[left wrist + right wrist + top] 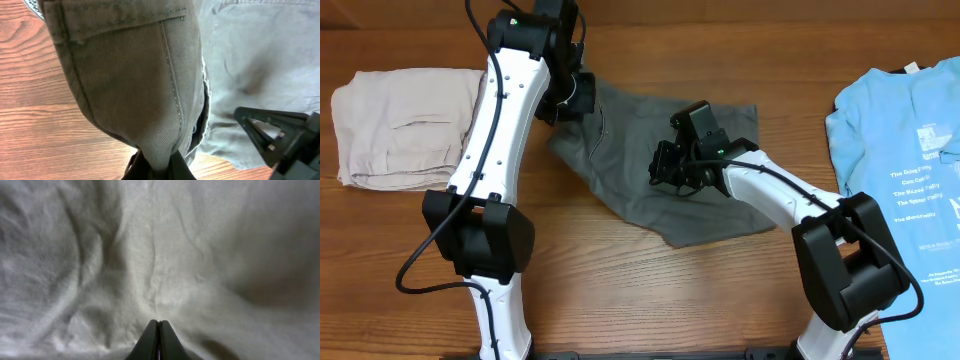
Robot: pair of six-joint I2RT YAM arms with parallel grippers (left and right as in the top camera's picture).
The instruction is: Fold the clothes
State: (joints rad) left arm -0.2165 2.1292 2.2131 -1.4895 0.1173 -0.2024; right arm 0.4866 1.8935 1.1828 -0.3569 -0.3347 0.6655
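At the middle of the table (620,290), seen from overhead, we find the dark-grey shorts (630,185) spread with their long axis running diagonally, from the far left down toward the near right. The left pincer (570,95) sits at the far-left end of the cloth, and the right pincer (670,170) is over its middle. So the free bulk of the garment lies to the near right of the left pincer, and each arm is nearest its own end. A beige garment (400,130) lies well apart to the left, and a blue T-shirt (900,170) well apart to the right.

From the left wrist, we see the left pincer (157,167) closed tight on a gathered ridge of the shorts (135,90). A stitched seam runs up and away from the tips, with bare table (40,100) to the left. The lifted edge hangs above the rest of the cloth.

From the right wrist, the right pincer (158,342) has its two tips pressed together against rumpled cloth (150,255). We cannot tell whether any fold is caught between them. We judge the left-held end will stay at the far left.
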